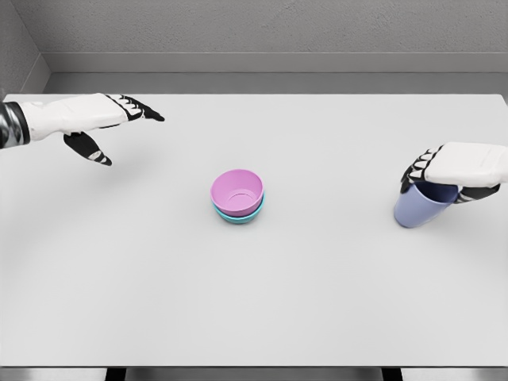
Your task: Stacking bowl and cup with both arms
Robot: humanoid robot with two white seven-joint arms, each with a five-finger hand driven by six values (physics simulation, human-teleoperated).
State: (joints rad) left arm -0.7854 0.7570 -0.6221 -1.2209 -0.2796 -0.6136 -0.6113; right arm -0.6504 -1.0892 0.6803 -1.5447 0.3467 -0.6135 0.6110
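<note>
A: Which obstacles are found on the table (254, 317)?

B: Two are seen. A pink bowl (236, 190), nested in a teal bowl (238, 214), is located near the middle. A lilac cup (421, 206) is located near the right edge, and its rim is covered from above by the right hand (456, 171), so access from above is blocked there.

A: Where is passage available?

B: The whole front strip, the far strip and the lanes between bowls and cup are unobstructed. At the far left, the space above the surface is occupied by the left hand (99, 127), with fingers spread; the surface left of the bowls is otherwise unobstructed.
</note>
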